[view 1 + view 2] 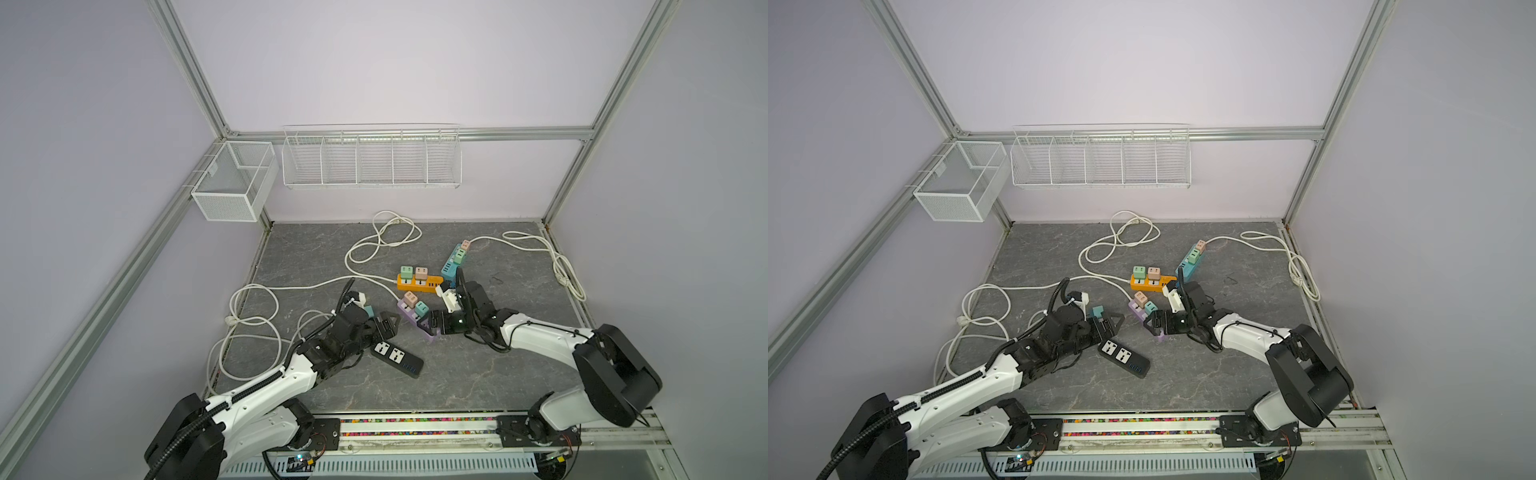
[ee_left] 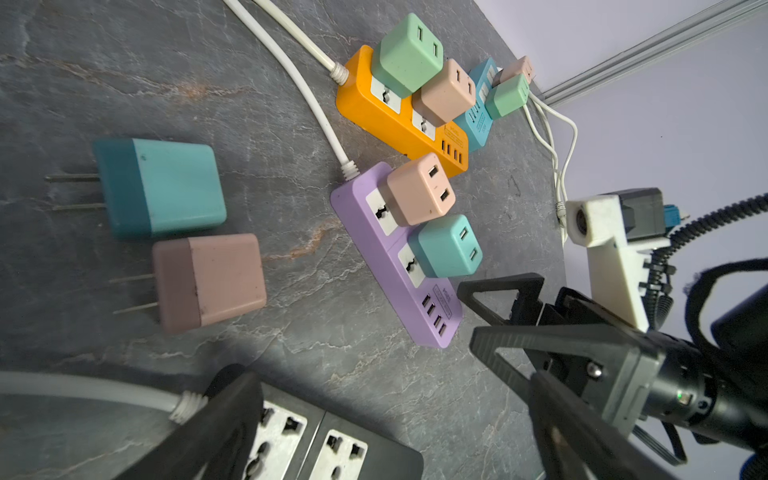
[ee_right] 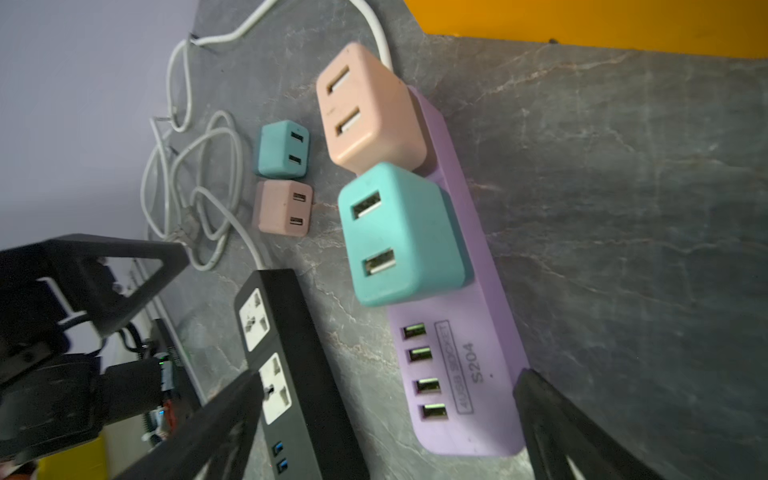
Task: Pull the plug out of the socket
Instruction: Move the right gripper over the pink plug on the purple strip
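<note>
A purple socket strip (image 3: 478,374) lies mid-table with a pink plug (image 3: 365,108) and a teal plug (image 3: 399,232) seated in it. My right gripper (image 3: 388,380) is open, low at the strip's USB end; one finger (image 3: 540,407) sits beside that end, the other near the black strip. In both top views it (image 1: 430,326) reaches the strip (image 1: 409,321) from the right. My left gripper (image 2: 390,382) is open and holds nothing, hovering over the black socket strip (image 2: 332,453), whose sockets are bare. A loose teal plug (image 2: 162,187) and a loose pink plug (image 2: 212,282) lie on their sides nearby.
An orange strip (image 1: 419,283) and a blue strip (image 1: 451,266), each with a green and a pink plug, lie behind the purple one. White cables (image 1: 249,316) loop over the left and back of the table. One wire basket hangs on the back wall, another on the left wall.
</note>
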`<state>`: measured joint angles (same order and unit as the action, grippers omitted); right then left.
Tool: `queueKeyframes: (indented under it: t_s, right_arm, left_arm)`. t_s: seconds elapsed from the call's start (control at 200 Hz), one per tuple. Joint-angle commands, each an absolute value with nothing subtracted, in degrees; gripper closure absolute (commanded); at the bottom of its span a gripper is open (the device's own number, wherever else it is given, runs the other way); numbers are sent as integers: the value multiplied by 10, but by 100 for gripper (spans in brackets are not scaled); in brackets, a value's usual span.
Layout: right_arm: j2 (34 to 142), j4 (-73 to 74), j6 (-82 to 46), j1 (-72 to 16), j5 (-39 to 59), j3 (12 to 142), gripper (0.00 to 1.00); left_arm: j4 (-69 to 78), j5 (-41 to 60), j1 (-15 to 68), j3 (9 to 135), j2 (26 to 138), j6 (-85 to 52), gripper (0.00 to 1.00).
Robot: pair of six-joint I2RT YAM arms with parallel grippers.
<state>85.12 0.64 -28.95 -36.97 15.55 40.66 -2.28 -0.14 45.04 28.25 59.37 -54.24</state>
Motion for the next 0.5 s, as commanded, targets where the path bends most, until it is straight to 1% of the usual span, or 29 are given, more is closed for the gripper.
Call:
queueKeyframes:
  t_s: [0.0,0.045,0.115,0.28,0.495]
  right_arm:
    - [844,-78,-243,-392,30,431,1]
    - [845,-89,-236,-401,6,438,0]
    - [856,-103,-223,-420,-29,452,2]
    - [895,-111,-187,-459,-64,483,8]
    - [929,-112,-174,-466,-91,500,14]
  left_arm:
    - [-12,-3,453,287,583,-545,0]
    - [-17,-5,453,290,581,-542,0]
    - [-21,-10,453,294,580,-539,0]
    - [-25,-13,453,307,590,-530,0]
    - [-33,-21,452,311,590,-528,0]
